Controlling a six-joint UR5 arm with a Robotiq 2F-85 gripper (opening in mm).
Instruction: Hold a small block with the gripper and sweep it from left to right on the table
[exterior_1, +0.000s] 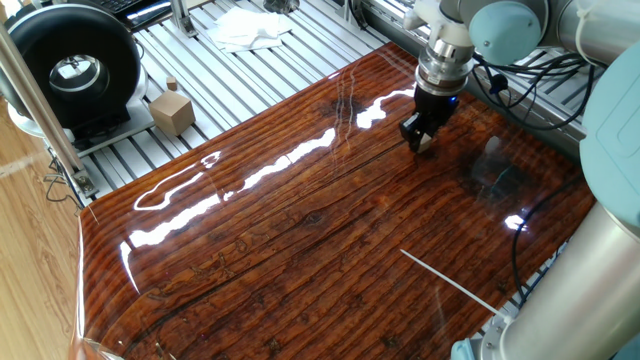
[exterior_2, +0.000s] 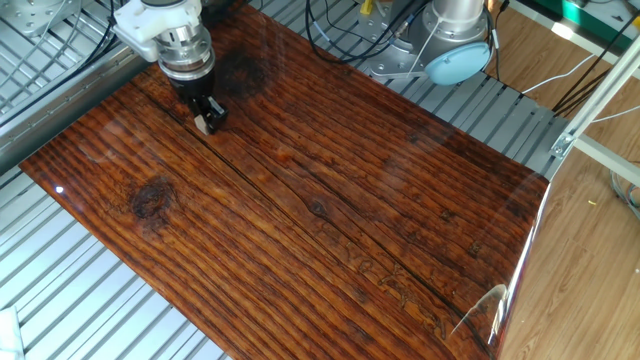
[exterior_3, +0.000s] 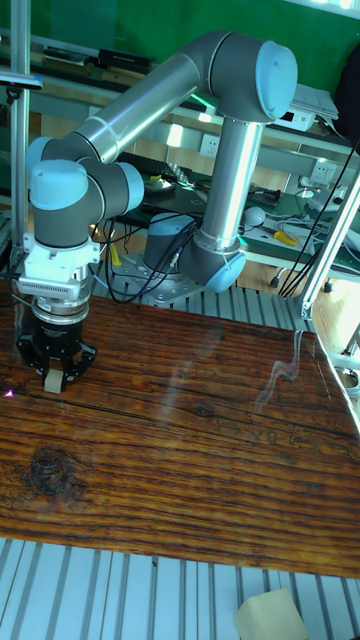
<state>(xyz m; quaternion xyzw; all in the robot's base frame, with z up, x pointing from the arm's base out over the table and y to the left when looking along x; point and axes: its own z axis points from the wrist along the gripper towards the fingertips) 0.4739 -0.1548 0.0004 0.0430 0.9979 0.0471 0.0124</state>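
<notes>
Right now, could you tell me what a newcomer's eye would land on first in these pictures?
First, the glossy red-brown table with bright glare streaks. Next, the silver arm with light blue caps, bent down over a far corner of the table. There its black pincer grips a tiny tan block at the tabletop. A larger cube sits off on the slatted frame.
</notes>
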